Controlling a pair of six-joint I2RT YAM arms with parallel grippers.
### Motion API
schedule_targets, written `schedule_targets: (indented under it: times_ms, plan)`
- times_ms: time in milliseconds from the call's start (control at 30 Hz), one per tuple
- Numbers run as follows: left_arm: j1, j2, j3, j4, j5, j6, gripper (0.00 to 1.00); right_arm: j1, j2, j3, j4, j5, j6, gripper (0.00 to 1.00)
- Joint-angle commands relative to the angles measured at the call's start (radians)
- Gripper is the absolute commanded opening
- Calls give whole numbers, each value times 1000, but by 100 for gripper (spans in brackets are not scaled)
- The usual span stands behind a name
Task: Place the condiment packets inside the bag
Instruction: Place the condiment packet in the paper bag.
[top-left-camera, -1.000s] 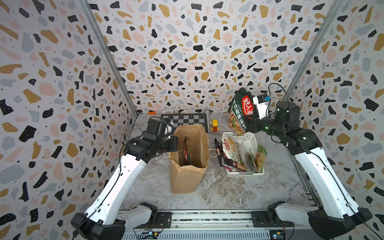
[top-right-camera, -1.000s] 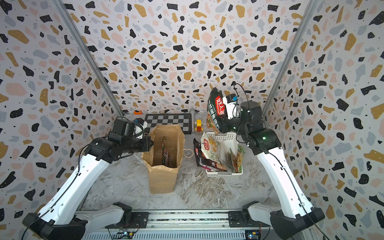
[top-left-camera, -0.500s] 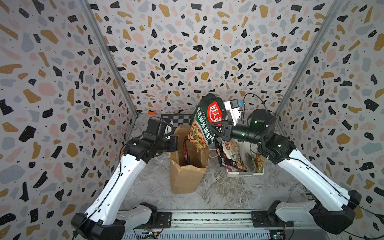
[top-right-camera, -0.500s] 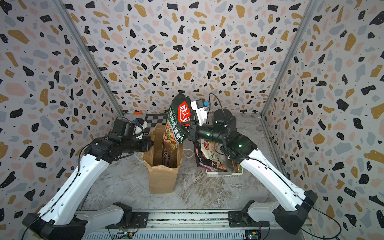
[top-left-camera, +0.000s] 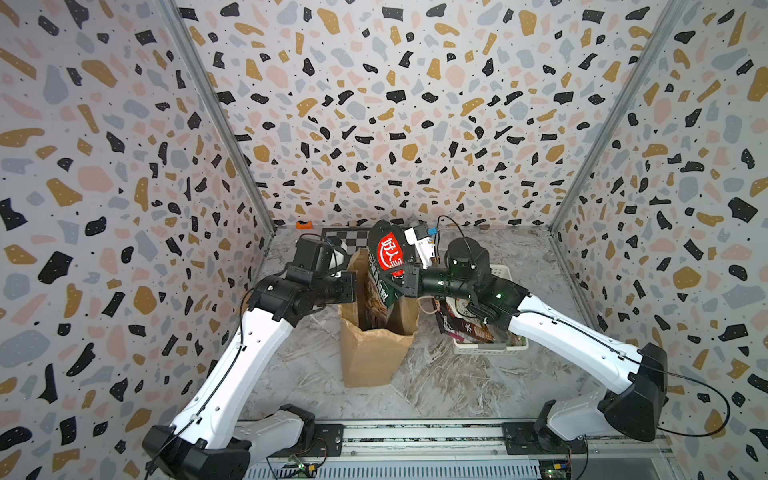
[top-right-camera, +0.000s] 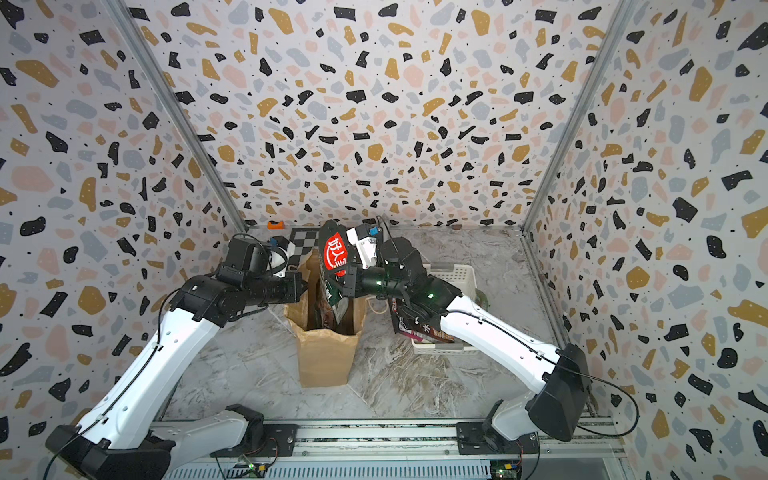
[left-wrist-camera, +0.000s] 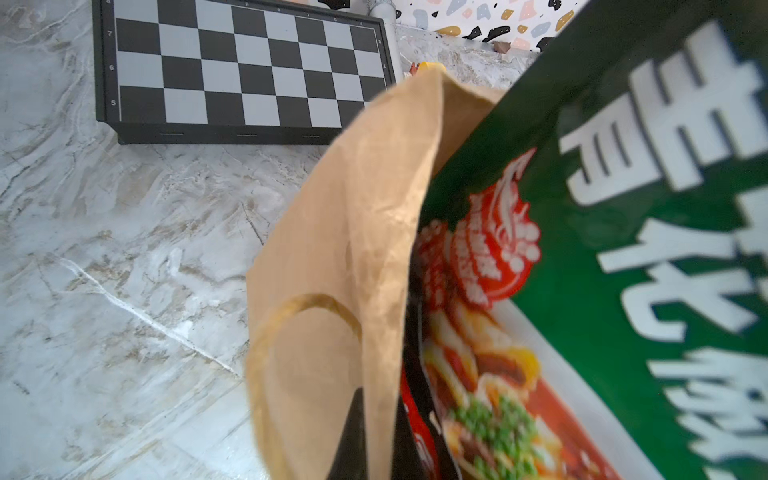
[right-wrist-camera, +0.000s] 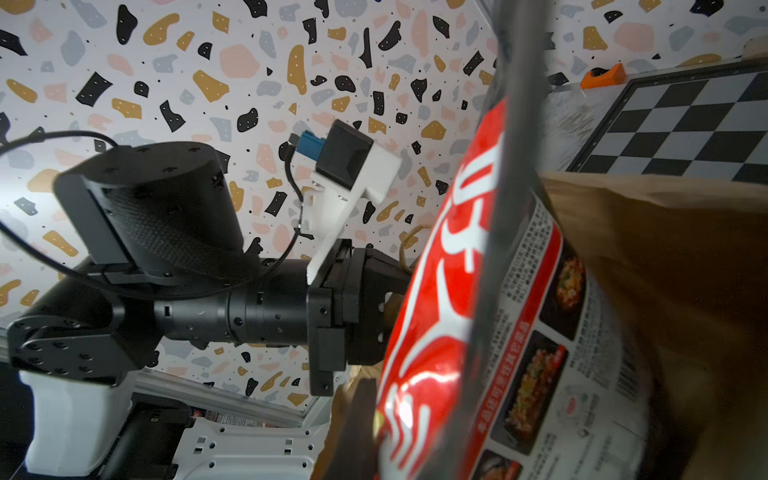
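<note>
1. The left gripper (top-left-camera: 352, 287) is clenching the rim of the bag (top-left-camera: 370, 357), holding it open.
2. The right gripper (top-left-camera: 405, 280) is gripping the green packet (top-left-camera: 388, 257), whose lower end is dipping into the bag beside a dark packet (top-right-camera: 319, 312) already inside.
3. Several packets (top-left-camera: 465, 328) are waiting in the basket (top-left-camera: 503, 271).

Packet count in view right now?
At least 5: green packet in the right gripper, half inside the bag; dark packet inside the bag; black-red, pale and green-edged packets in the basket. The right arm may hide more there.
</note>
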Motion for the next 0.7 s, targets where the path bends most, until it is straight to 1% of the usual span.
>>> schedule_targets:
  times_ms: [0, 67, 200, 300, 433, 500, 633, 667]
  plan:
    - [-3, -5, -11, 34, 8, 15, 0, 27, -40, 71, 121, 16, 12, 0]
    - [-2, -6, -11, 32, 6, 15, 0, 40, -46, 61, 139, 52, 30, 0]
    - [-2, -9, -10, 34, -2, 10, 0, 57, -42, -34, 223, 108, 91, 0]
    - [-3, -7, -12, 34, -1, 9, 0, 56, -22, -96, 275, 120, 131, 0]
    - [-3, -5, -13, 33, -1, 11, 0, 58, 6, -137, 303, 106, 161, 0]
    - [-3, -5, -12, 33, -1, 11, 0, 59, 0, -156, 290, 121, 150, 0]
    - [-2, -5, -12, 33, -1, 11, 0, 58, -39, -178, 174, 200, 68, 0]
    - [-3, -5, -12, 35, 1, 10, 0, 58, -44, -183, 153, 214, 53, 1]
